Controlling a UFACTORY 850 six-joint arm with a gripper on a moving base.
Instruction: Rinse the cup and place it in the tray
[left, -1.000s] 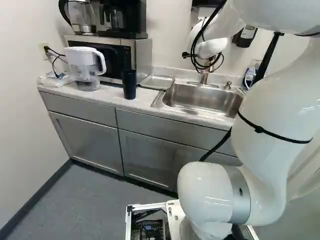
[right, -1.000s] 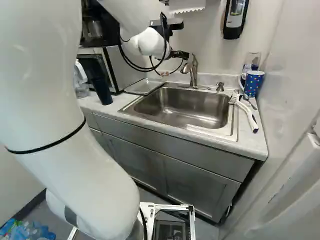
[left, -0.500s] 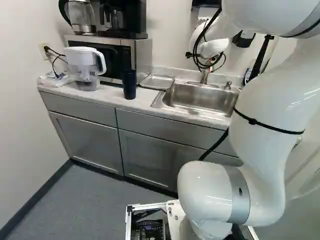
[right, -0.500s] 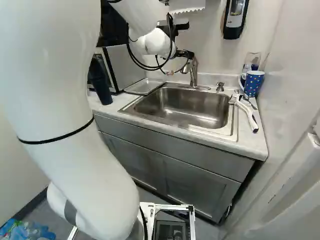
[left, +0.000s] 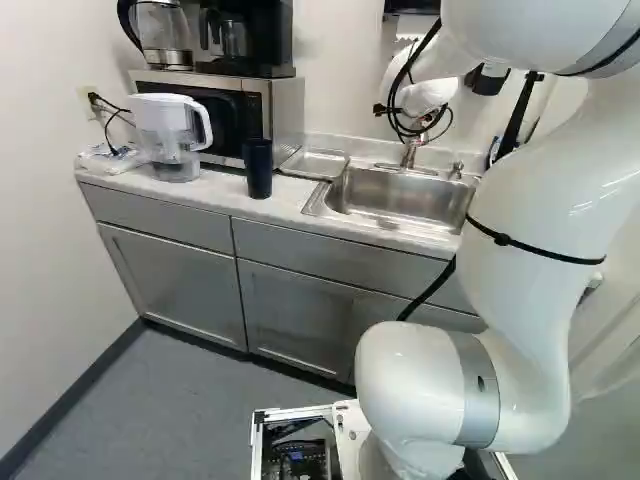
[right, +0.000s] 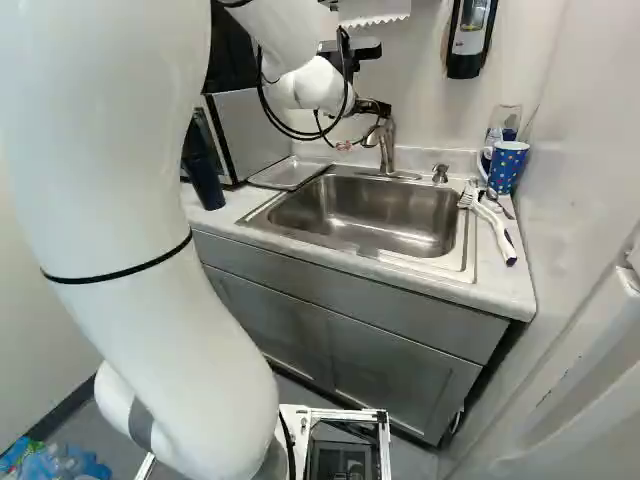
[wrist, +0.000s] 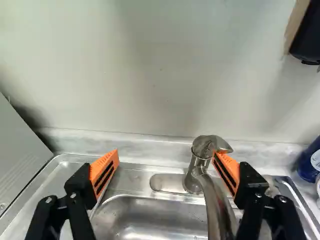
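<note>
Arm (right: 100, 180) was white; gripper (right: 378, 109) black, its pads (wrist: 104, 172) orange. Cup (left: 259, 168) was dark blue; mug (right: 508, 168) blue with lighter dots. Brush (right: 491, 220) was white and dark, cabinets (left: 170, 285) grey, floor (left: 170, 400) grey.

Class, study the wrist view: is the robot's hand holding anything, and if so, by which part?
Nothing is held. The hand is open, fingers wide apart; the tap shows by one finger, ungripped.

Bright, diffuse light fills the room. Glints streak the white arm (left: 545, 205) and the steel sink (right: 365, 208) (there in pale, scattered patches), while soft shadows smudge the wall (wrist: 150, 65) in the wrist view.
</note>
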